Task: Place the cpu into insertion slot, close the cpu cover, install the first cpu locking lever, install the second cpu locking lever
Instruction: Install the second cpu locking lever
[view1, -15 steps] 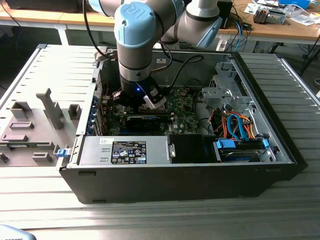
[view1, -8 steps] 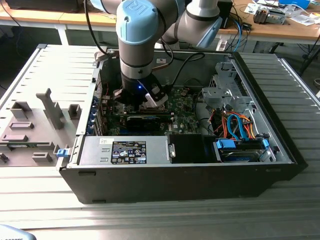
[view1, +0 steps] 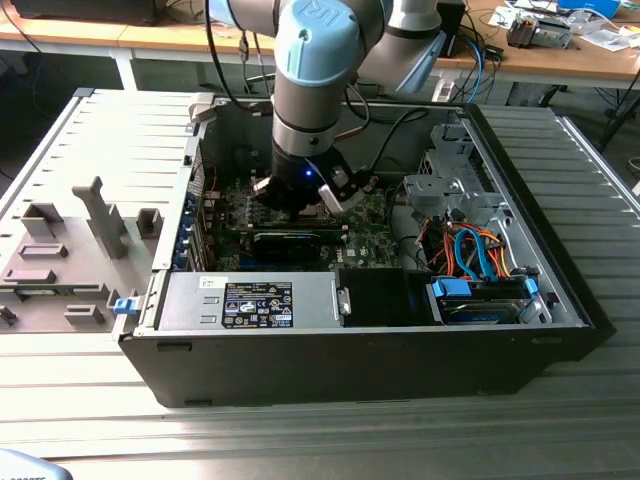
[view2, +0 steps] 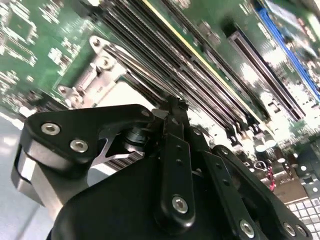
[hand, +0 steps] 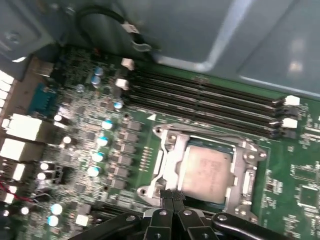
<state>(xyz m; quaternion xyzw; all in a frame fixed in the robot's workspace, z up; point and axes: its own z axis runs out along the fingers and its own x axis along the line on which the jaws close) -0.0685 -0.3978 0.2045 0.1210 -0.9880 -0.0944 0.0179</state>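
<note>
In the first wrist view the cpu (hand: 207, 169) lies flat in the insertion slot (hand: 161, 134), its pale metal face up. The silvery cpu cover (hand: 246, 172) lies flat around it, and the chip's face shows through the cover's window. My gripper (hand: 173, 196) is shut, its black fingertips pressed together at the near edge of the socket with nothing visible between them. The second wrist view has the same fingertips (view2: 174, 107) just above the socket's metal frame (view2: 102, 75). From the exterior view, the arm reaches down into the open computer case with the gripper (view1: 300, 200) over the green board.
Long black memory slots (hand: 210, 107) run beside the socket. Capacitors and small parts (hand: 100, 145) crowd the board's other side. The case (view1: 560, 290) also holds a power supply (view1: 250, 300) and a drive cage with orange and blue cables (view1: 480, 255). A grey fixture (view1: 70, 250) lies at the exterior view's left.
</note>
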